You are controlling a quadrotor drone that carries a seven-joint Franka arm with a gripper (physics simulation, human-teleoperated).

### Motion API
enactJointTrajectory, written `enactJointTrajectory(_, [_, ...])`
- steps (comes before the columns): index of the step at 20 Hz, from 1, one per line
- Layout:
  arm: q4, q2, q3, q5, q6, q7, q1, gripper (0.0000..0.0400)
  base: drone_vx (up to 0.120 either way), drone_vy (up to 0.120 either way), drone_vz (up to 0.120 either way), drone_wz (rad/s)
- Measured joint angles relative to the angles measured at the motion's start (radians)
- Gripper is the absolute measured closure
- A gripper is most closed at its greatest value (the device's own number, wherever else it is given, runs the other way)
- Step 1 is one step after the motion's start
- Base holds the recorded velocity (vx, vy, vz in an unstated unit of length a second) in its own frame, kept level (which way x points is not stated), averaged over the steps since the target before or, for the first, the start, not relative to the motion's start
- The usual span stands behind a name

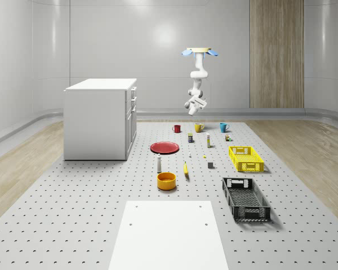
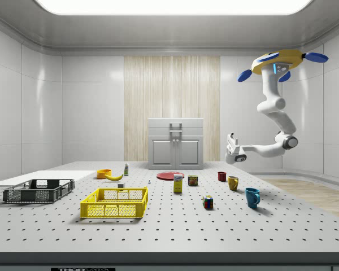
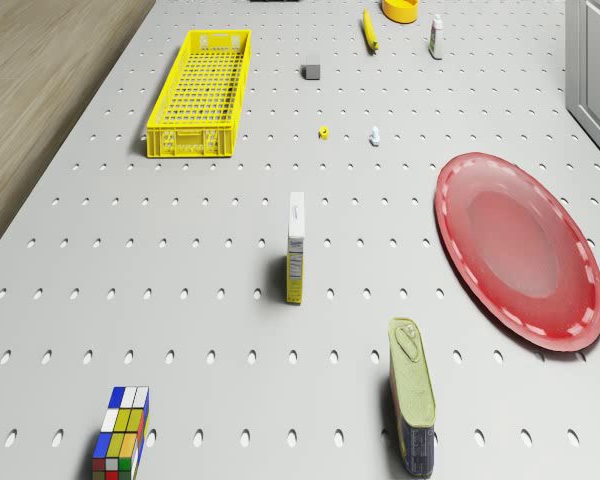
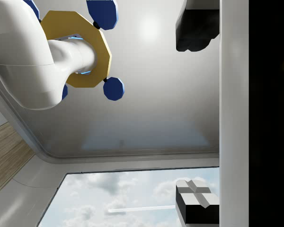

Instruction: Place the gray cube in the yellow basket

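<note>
The small gray cube sits on the perforated table just beside the yellow basket, which holds nothing. The drone hovers high over the far end of the table, above the row of mugs. Its arm hangs down and bends, so the gripper is far above the table and well away from the cube. In the wrist view the gripper points up at the drone, and its two fingertips stand wide apart, open, with nothing between them.
A red plate, a carton, a can and a colour cube lie under the drone. Red, yellow and blue mugs stand far back. A black basket, an orange bowl, a banana and a white cabinet stand around.
</note>
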Motion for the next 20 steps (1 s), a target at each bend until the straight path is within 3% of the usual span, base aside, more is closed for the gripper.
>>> enactJointTrajectory(3, [-0.109,-0.025,0.169,-0.260,0.013,0.050,-0.063,0.0000,0.120,0.000,0.000,0.000])
enactJointTrajectory(8, [-0.419,-0.093,0.482,-0.815,0.010,0.217,-0.237,0.0000,0.120,0.000,0.000,0.000])
enactJointTrajectory(13, [-0.650,-0.162,0.705,-1.255,-0.089,0.435,-0.500,0.0000,0.120,0.000,0.000,0.000])
enactJointTrajectory(17, [-0.719,-0.210,0.806,-1.423,-0.174,0.561,-0.683,0.0000,0.120,0.000,-0.110,0.000])
enactJointTrajectory(20, [-0.738,-0.241,0.851,-1.480,-0.214,0.621,-0.774,0.0000,0.120,0.000,-0.120,0.000])
